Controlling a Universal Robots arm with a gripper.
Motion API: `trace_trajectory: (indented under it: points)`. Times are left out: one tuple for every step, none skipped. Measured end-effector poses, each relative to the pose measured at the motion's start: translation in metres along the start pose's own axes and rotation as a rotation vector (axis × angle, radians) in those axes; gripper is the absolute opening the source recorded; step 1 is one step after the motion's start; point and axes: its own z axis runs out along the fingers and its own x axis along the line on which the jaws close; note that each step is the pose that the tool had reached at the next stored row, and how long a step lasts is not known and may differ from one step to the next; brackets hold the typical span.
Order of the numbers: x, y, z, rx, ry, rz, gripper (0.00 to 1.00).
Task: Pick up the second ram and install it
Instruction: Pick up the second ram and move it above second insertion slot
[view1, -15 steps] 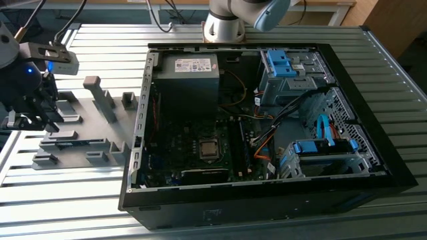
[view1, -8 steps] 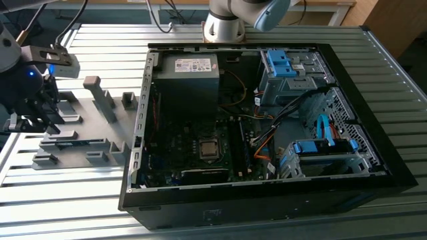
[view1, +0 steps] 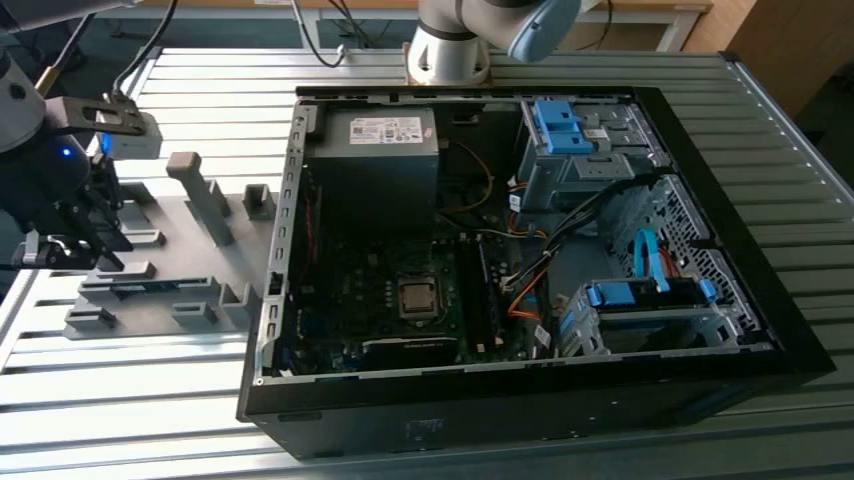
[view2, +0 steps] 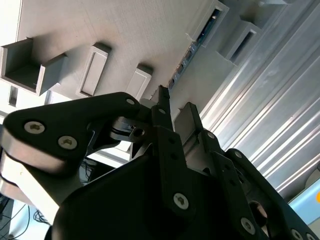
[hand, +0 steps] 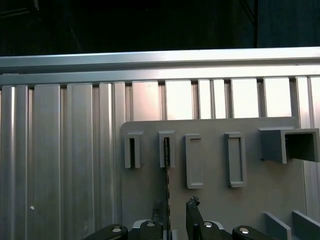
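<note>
We judge the job barely begun: the ram stick (hand: 167, 172) stands in its grey holder (hand: 215, 210), not yet lifted, and the gripper (hand: 176, 206) has its jaws spread around it.

**A robot laboratory, or a test workshop**

The pincer (view1: 107, 262) hangs over a table (view1: 134, 400) made of ribbed aluminium bars, such as one finds in a robot lab. Directly under the pincer lies a grey plastic plate (view1: 174, 255) with holder blocks. Beside the plate, further from the pincer, stands an open computer case (view1: 534, 410) with its boards and wires bare. Beyond the case, the arm's base (view1: 447, 55) is fixed on the table. Behind it are wooden furniture (view1: 781, 45) and loose cables (view1: 327, 40).
</note>
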Motion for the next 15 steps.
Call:
trace_trajectory:
  points:
    - [0.0000, 0.0001, 0.0002, 0.0037, 0.0007, 0.000, 0.32]
    - [0.0000, 0.0001, 0.0007, 0.0075, 0.0012, -0.001, 0.32]
    - [0.0001, 0.0000, 0.0014, 0.0092, 0.0011, -0.001, 0.32]
    - [0.0001, 0.0000, 0.0019, 0.0099, 0.0010, -0.002, 0.32]
    - [0.0002, 0.0001, 0.0024, 0.0102, 0.0011, -0.002, 0.32]
    - [0.0002, 0.0001, 0.0030, 0.0105, 0.0011, -0.003, 0.32]
    - [0.0003, 0.0001, 0.0036, 0.0105, 0.0012, -0.003, 0.32]
    - [0.0004, 0.0001, 0.0043, 0.0105, 0.0012, -0.003, 0.32]
    - [0.0005, 0.0001, 0.0050, 0.0105, 0.0012, -0.003, 0.32]
    - [0.0007, 0.0001, 0.0057, 0.0105, 0.0012, -0.003, 0.32]
    - [0.0009, 0.0000, 0.0064, 0.0106, 0.0012, -0.003, 0.32]
    - [0.0010, 0.0000, 0.0071, 0.0106, 0.0011, -0.003, 0.32]
    - [0.0010, 0.0000, 0.0078, 0.0106, 0.0011, -0.003, 0.32]
    - [0.0012, -0.0001, 0.0085, 0.0106, 0.0012, -0.003, 0.32]
    - [0.0014, -0.0001, 0.0093, 0.0106, 0.0012, -0.003, 0.32]
